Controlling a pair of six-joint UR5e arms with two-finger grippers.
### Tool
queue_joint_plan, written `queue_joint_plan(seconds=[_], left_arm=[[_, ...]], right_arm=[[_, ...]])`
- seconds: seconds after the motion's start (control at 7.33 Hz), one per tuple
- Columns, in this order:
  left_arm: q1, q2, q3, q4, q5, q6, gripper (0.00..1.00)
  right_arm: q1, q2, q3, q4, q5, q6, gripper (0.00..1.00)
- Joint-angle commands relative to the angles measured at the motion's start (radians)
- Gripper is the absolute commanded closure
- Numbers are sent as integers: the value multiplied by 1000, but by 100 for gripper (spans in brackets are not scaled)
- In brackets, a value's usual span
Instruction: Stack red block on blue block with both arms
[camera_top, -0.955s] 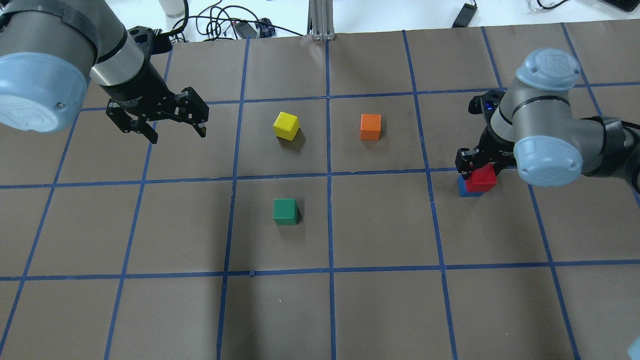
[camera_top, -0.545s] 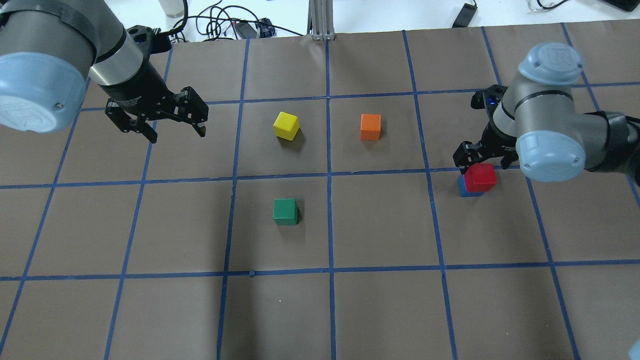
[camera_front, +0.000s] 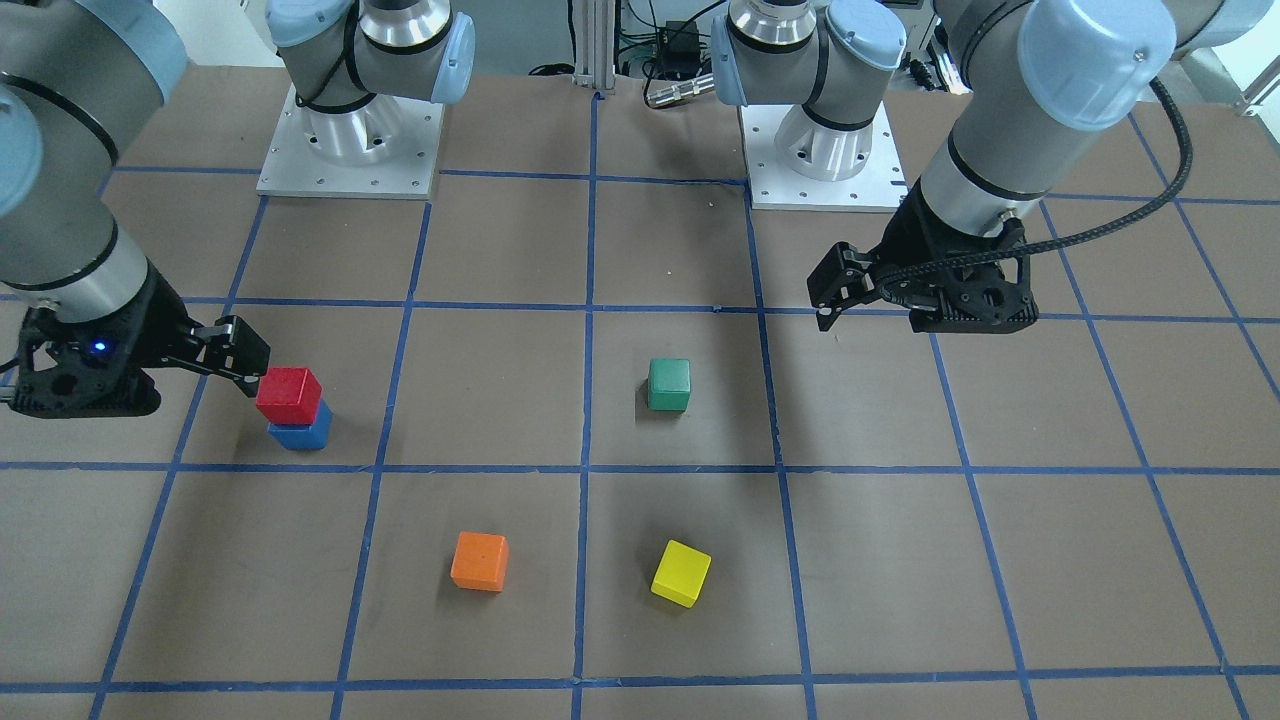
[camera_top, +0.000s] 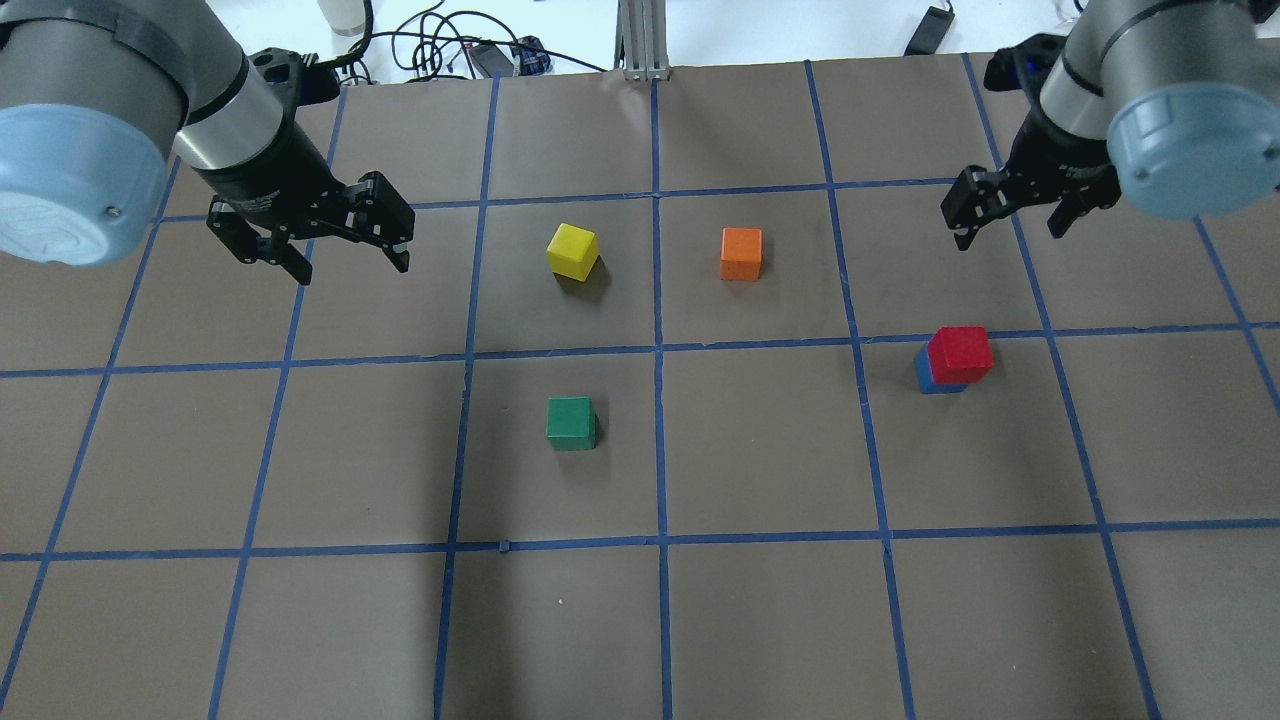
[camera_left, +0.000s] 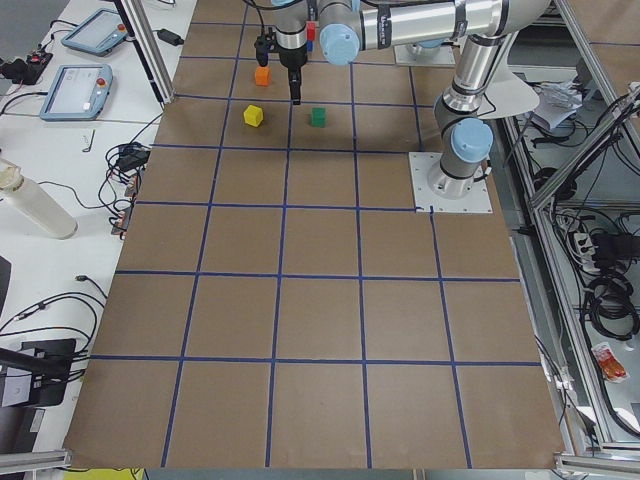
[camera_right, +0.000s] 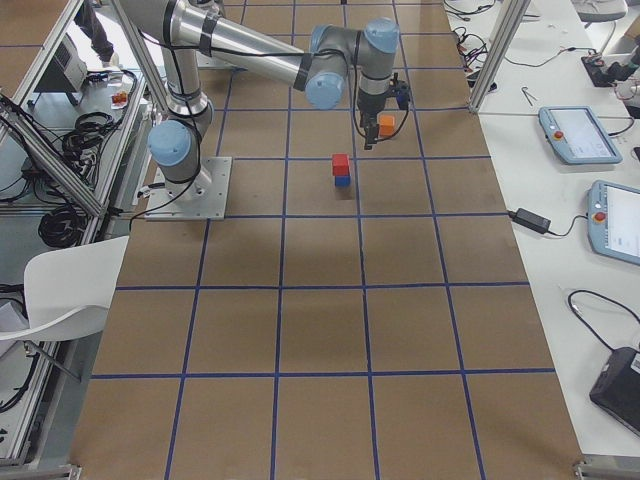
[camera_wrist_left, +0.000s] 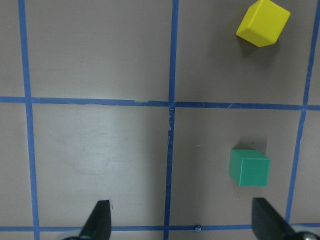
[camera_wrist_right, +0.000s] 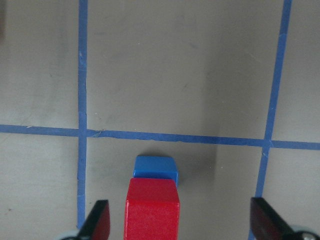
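Observation:
The red block (camera_top: 960, 353) sits on top of the blue block (camera_top: 932, 380) in the right half of the table, and nothing touches the stack. It also shows in the front view as red block (camera_front: 289, 393) on blue block (camera_front: 300, 436). My right gripper (camera_top: 1010, 233) is open and empty, raised above and beyond the stack. Its fingers (camera_wrist_right: 100, 222) frame the red block (camera_wrist_right: 152, 210) from above. My left gripper (camera_top: 352, 268) is open and empty, hovering over the far left of the table.
A yellow block (camera_top: 573, 250) and an orange block (camera_top: 741, 253) lie in the far middle squares. A green block (camera_top: 571, 423) lies nearer the middle. Cables and an aluminium post (camera_top: 640, 40) stand beyond the far edge.
My right gripper has come off the red block and has risen up and away towards the far edge. The red block stays on the blue block. The left arm has barely moved.

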Motion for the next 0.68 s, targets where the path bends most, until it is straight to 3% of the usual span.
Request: queue_joint_plan(seconds=[0.0, 0.41, 0.55], left_arm=[[0, 1, 2, 0, 0, 0, 0], [0, -14, 3, 2, 2, 0, 0], [-1, 2, 11, 2, 0, 0, 0]], right_arm=[[19, -21, -140, 182, 53, 93, 0], [117, -59, -117, 168, 44, 154, 0], [116, -55, -113, 167, -23, 148, 0]])
